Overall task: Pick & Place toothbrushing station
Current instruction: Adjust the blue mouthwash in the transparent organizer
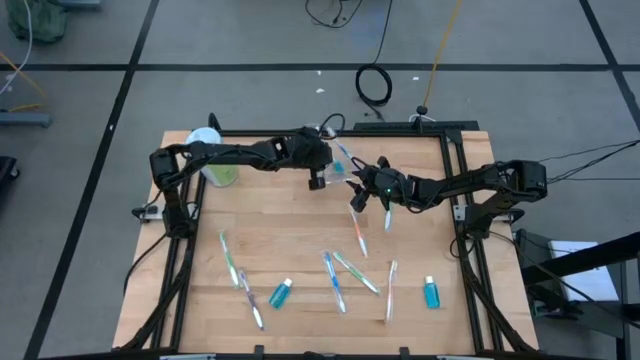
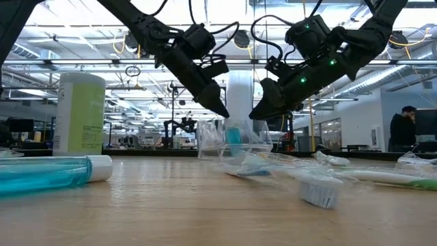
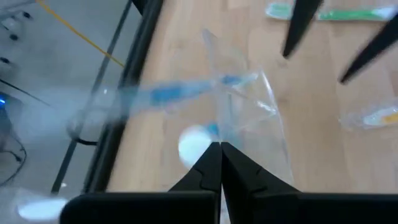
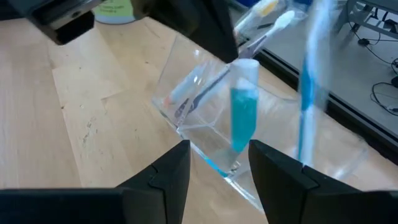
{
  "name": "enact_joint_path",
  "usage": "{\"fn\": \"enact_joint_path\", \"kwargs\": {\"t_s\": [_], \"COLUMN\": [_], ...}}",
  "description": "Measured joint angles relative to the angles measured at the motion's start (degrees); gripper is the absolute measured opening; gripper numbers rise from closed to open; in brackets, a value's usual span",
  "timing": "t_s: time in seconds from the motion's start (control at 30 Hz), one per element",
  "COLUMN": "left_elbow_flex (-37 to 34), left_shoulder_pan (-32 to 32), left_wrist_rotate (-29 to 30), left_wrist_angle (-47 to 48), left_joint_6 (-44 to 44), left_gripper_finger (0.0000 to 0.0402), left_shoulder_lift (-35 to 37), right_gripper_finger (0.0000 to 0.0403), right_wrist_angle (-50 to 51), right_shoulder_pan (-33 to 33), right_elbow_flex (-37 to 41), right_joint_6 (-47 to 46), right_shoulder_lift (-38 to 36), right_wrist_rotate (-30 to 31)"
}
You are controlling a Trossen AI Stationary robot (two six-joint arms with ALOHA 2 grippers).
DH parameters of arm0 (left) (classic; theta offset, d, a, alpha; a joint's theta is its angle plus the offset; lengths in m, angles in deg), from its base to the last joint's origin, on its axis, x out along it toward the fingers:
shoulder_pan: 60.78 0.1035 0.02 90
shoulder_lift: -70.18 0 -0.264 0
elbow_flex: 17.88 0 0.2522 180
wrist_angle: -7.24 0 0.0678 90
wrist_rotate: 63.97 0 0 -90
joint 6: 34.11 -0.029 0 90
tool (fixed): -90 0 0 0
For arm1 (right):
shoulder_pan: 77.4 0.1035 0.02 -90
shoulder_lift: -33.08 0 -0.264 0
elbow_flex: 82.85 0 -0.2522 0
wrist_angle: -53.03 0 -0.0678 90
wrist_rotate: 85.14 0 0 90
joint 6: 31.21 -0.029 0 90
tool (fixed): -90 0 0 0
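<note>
A wooden table (image 1: 300, 230) on a dark frame stands on a grey floor, with a bright workshop hall behind it. Near the table's far edge both arms meet over the clear plastic cup (image 4: 205, 124). The left gripper (image 3: 221, 149) hangs just above the cup with its two fingers pressed together and nothing between them. The right gripper (image 4: 219, 155) hovers close on the cup's other side, its fingers held apart and empty, the cup showing in the gap beyond their tips. Inside the cup stands a teal tube (image 4: 244, 115) with a white cap, and a blue toothbrush (image 4: 309, 74) leans just beside it. Behind the left gripper, at the table's far left corner, stands the tall green bottle (image 1: 215, 160). Well apart from both grippers, along the near side of the table, lie scattered toothbrushes (image 1: 334, 282) and two more teal tubes (image 1: 280, 293), one toward each side.
</note>
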Motion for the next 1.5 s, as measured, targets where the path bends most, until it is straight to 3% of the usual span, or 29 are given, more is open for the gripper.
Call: {"fn": "enact_joint_path", "kwargs": {"t_s": [0.4,0.6,0.77,1.1,1.23,1.5], "left_elbow_flex": [0.0,0.0,0.0,0.0,0.0,0.0], "left_shoulder_pan": [-1.6,-2.5,-3.1,-3.8,-3.8,-5.5], "left_wrist_rotate": [0.0,2.0,-1.3,-1.2,-1.0,0.8], "left_wrist_angle": [5.7,4.2,3.9,3.9,4.0,5.4], "left_joint_6": [0.1,1.0,0.9,0.7,0.4,-3.1], "left_gripper_finger": [0.0003,0.0004,0.0003,0.0011,0.0034,0.0127], "left_shoulder_lift": [0.1,0.1,0.1,0.1,0.1,0.1], "right_gripper_finger": [0.0155,0.0155,0.0155,0.0155,0.0155,0.0155], "right_wrist_angle": [-0.2,-0.2,-0.2,-0.2,-0.2,-0.2], "right_shoulder_pan": [0.0,0.0,0.0,0.0,0.0,0.0], "right_elbow_flex": [0.0,0.0,0.0,0.0,0.0,0.0], "right_joint_6": [0.0,0.0,0.0,0.0,0.0,0.0], "right_shoulder_lift": [0.0,0.0,0.0,0.0,0.0,0.0], "right_wrist_rotate": [0.0,0.0,0.0,0.0,0.0,0.0]}}
